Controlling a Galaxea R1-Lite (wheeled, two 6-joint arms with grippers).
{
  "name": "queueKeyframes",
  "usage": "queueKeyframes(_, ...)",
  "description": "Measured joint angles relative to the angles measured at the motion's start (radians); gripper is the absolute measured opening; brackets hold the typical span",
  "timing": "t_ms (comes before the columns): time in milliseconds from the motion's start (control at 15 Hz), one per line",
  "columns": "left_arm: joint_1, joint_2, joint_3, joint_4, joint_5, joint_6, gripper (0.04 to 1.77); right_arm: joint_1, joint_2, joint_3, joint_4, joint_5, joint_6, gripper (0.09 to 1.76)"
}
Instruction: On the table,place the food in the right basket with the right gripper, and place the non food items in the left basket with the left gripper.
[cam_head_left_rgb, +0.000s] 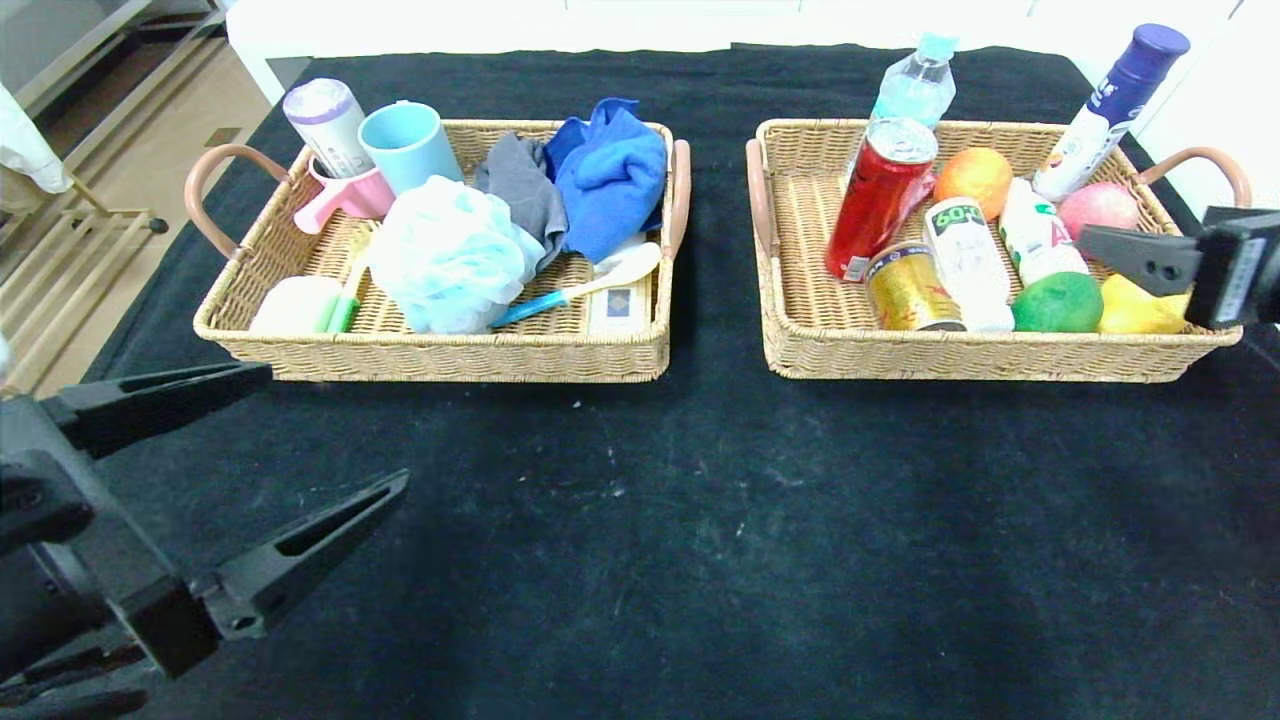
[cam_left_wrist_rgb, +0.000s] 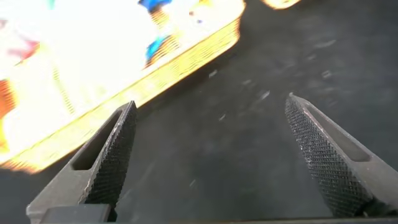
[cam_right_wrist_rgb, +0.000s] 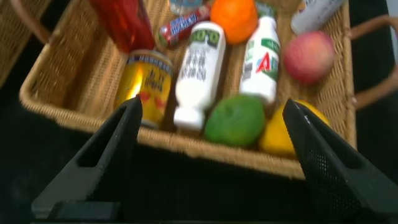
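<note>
Right basket (cam_head_left_rgb: 790, 330), sitting on the black desk (cam_head_left_rgb: 700, 520) and holding the yellow fruit (cam_head_left_rgb: 1135, 310) beside the green fruit (cam_head_left_rgb: 1057, 302), is lying just under the right end effector (cam_right_wrist_rgb: 211, 124), fingers standing apart and gripping nothing, while the left end effector (cam_head_left_rgb: 330, 430) is hanging wide apart, empty, over bare desk near the left basket (cam_head_left_rgb: 440, 355).
</note>
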Motion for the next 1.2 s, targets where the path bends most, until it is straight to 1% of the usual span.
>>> queueKeyframes(133, 0.021, -0.078, -0.019, 0.096, 0.031, -0.001, 1.72, 0.002, -0.136, 0.022, 0.172, 0.001, 0.006, 1.67)
queueKeyframes(267, 0.06, -0.177, -0.044, 0.237, 0.044, -0.002, 1.72, 0.006, -0.266, 0.051, 0.297, 0.0, 0.017, 1.67)
queueKeyframes(400, 0.126, -0.287, -0.084, 0.382, 0.046, -0.003, 1.72, 0.005, -0.393, 0.069, 0.429, -0.004, 0.021, 1.68)
queueKeyframes(467, 0.169, -0.341, -0.113, 0.452, 0.046, -0.003, 1.72, -0.005, -0.461, 0.072, 0.499, -0.004, 0.022, 1.68)
queueKeyframes(600, 0.256, -0.448, -0.169, 0.564, 0.039, -0.002, 1.72, -0.064, -0.584, 0.064, 0.629, 0.001, 0.021, 1.69)
queueKeyframes(733, 0.334, -0.539, -0.225, 0.663, 0.022, 0.0, 1.72, -0.114, -0.691, 0.015, 0.812, 0.005, 0.02, 1.69)
queueKeyframes(800, 0.363, -0.58, -0.264, 0.713, 0.016, -0.001, 1.72, -0.137, -0.741, -0.017, 0.886, 0.012, 0.02, 1.7)
queueKeyframes(933, 0.394, -0.637, -0.339, 0.819, 0.014, -0.018, 1.72, -0.171, -0.825, -0.051, 0.957, 0.023, 0.017, 1.7)
queueKeyframes(1000, 0.401, -0.655, -0.383, 0.871, 0.016, -0.049, 1.72, -0.182, -0.863, -0.056, 0.98, 0.025, 0.015, 1.7)
queueKeyframes(1133, 0.408, -0.677, -0.481, 1.005, 0.013, -0.119, 1.72, -0.192, -0.94, -0.038, 1.023, 0.026, 0.018, 1.7)
queueKeyframes(1200, 0.41, -0.684, -0.522, 1.065, 0.011, -0.134, 1.72, -0.194, -0.977, -0.009, 1.032, 0.026, 0.02, 1.7)
